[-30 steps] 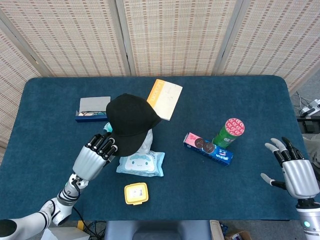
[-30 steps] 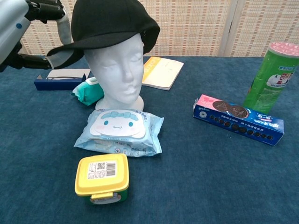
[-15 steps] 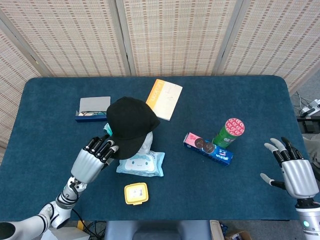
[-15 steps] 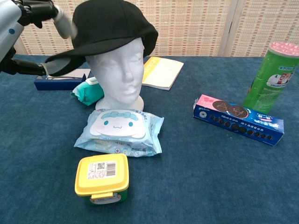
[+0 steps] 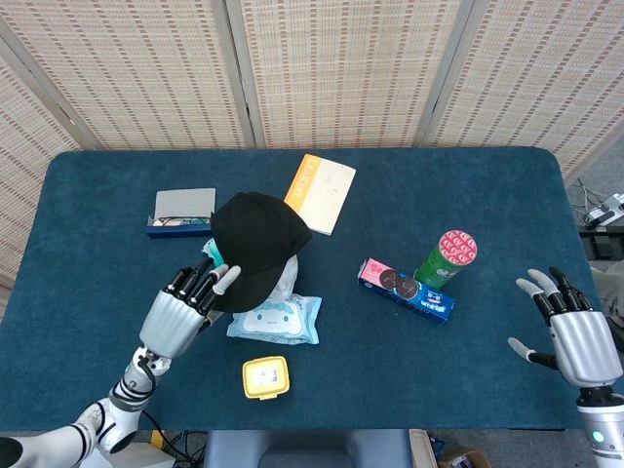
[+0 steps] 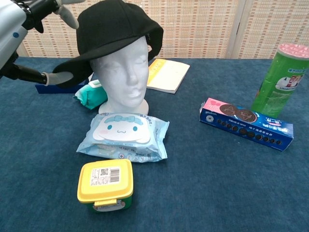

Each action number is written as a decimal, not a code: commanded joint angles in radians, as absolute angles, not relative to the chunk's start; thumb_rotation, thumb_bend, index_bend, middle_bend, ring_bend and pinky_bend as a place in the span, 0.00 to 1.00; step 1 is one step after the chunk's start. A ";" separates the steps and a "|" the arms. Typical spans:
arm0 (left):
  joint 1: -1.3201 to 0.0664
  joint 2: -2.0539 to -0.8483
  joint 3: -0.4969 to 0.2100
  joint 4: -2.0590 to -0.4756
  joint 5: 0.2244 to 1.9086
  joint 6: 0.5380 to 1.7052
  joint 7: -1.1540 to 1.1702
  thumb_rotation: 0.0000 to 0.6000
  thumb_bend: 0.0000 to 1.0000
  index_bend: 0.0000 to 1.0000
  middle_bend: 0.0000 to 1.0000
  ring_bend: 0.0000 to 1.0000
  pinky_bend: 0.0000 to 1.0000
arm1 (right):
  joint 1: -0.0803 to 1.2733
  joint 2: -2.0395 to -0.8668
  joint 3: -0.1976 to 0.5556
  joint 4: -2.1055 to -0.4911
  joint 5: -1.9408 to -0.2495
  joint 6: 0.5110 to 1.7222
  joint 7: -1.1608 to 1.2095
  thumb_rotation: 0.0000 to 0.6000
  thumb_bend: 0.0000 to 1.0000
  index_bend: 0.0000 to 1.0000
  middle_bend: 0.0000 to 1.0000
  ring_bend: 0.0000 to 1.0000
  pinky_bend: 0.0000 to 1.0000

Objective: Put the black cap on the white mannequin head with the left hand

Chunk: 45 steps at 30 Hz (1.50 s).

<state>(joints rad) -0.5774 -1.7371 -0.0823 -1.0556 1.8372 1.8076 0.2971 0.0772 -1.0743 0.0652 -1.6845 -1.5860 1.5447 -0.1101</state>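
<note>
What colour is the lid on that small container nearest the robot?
Yellow lid, with a white barcode label; chest view shows it best.

Just beyond my left fingers [image 5: 205,283] the black cap [image 5: 253,244] looked like soft matt cloth, sitting on a smooth, chalky white mannequin head [image 6: 123,79]. Below them the wipes packet [image 6: 123,137] was glossy plastic film, the yellow-lidded tub [image 6: 105,186] smooth plastic, the table cover [image 5: 487,224] napped blue cloth.

A pack of wet wipes [image 6: 123,136] lies flat on the blue table [image 5: 468,205], with a yellow-lidded container [image 6: 105,185] just in front. Further right, a green can [image 6: 281,79] stands upright behind a blue cookie box [image 6: 246,123]. An orange-edged booklet [image 5: 322,192], a navy box [image 5: 181,211] and a teal pouch [image 6: 90,95] lie toward the back.
</note>
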 commanded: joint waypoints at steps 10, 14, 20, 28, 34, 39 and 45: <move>-0.543 -1.720 -0.070 -1.107 1.854 1.805 0.331 1.00 0.00 0.04 0.33 0.24 0.43 | 0.077 -1.075 0.065 -1.684 -1.586 1.544 -0.111 1.00 0.00 0.21 0.17 0.07 0.23; -0.522 -1.712 -0.068 -1.110 1.847 1.809 0.335 1.00 0.00 0.04 0.33 0.24 0.43 | 0.077 -1.074 0.066 -1.685 -1.584 1.544 -0.109 1.00 0.00 0.21 0.17 0.07 0.23; -0.473 -1.692 -0.060 -1.092 1.816 1.812 0.331 1.00 0.00 0.07 0.33 0.24 0.42 | 0.078 -1.074 0.067 -1.686 -1.582 1.542 -0.111 1.00 0.00 0.21 0.17 0.07 0.23; -0.393 -1.657 -0.063 -1.058 1.744 1.825 0.279 1.00 0.00 0.10 0.33 0.24 0.42 | 0.080 -1.079 0.067 -1.686 -1.579 1.537 -0.123 1.00 0.00 0.21 0.17 0.07 0.23; -0.337 -1.571 -0.028 -1.110 1.694 1.757 0.282 1.00 0.00 0.09 0.33 0.24 0.43 | 0.083 -1.085 0.068 -1.687 -1.575 1.531 -0.137 1.00 0.00 0.21 0.17 0.07 0.23; -0.297 -1.443 0.030 -1.225 1.647 1.641 0.312 1.00 0.00 0.16 0.33 0.24 0.45 | 0.085 -1.092 0.068 -1.687 -1.571 1.526 -0.153 1.00 0.00 0.21 0.17 0.07 0.23; -0.248 -1.418 0.012 -1.248 1.587 1.641 0.229 1.00 0.00 0.22 0.33 0.24 0.47 | 0.090 -1.102 0.069 -1.688 -1.561 1.515 -0.181 1.00 0.00 0.21 0.17 0.07 0.23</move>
